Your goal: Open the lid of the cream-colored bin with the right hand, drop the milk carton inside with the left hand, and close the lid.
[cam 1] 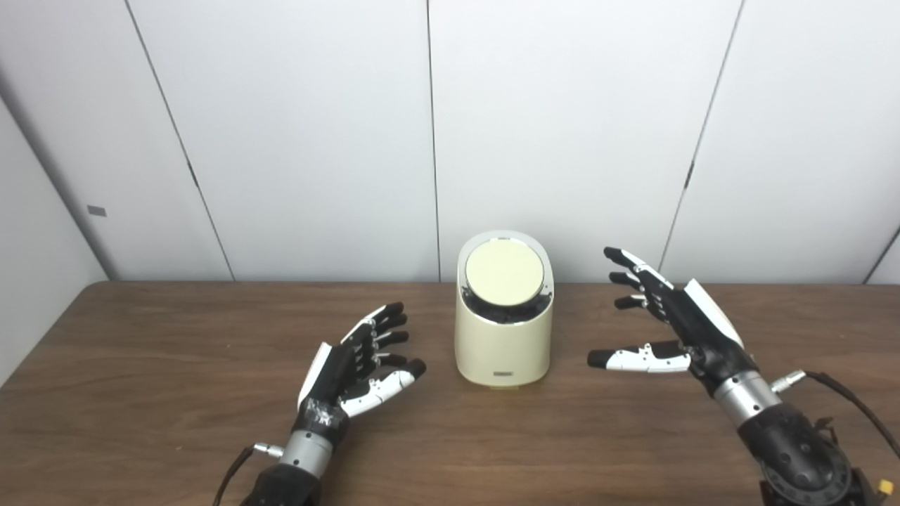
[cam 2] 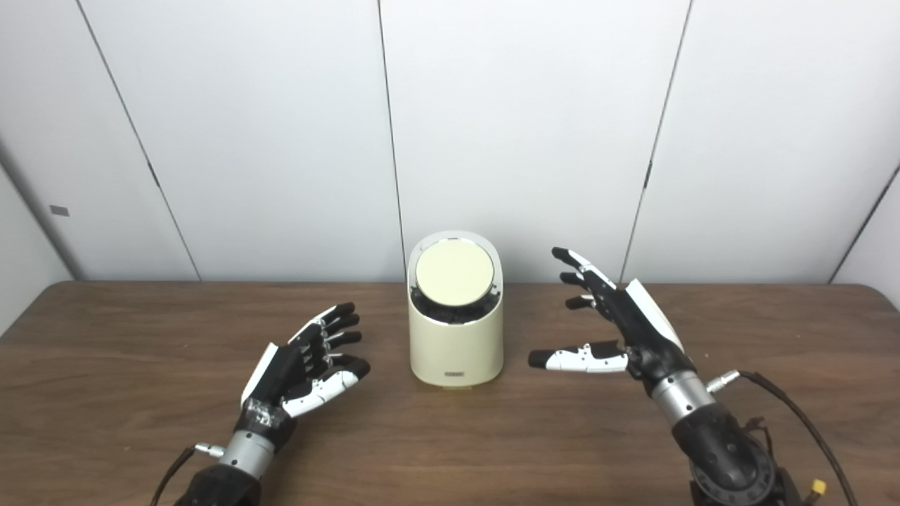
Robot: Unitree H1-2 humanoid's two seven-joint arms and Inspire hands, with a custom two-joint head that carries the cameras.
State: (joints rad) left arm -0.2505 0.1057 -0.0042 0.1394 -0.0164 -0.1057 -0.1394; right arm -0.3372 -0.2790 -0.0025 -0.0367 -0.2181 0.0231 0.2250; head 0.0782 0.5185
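White wall panels behind desk [cam 1: 176,422]. Bin [cam 1: 503,330] near back edge, lid [cam 1: 504,271] shut; no carton seen. Left hand [cam 1: 358,365] & right hand [cam 1: 668,316] empty, fingers apart. All steps judged left, or done.

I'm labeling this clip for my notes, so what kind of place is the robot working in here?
Probably a lab or test room, not a home. A bare wooden table stands against plain white wall panels, holding only a cream bin with its lid closed. The left hand and right hand are open beside it.

Bare table [cam 1: 176,365] either side of the lone bin [cam 1: 503,344]; wall [cam 1: 562,126] close behind.
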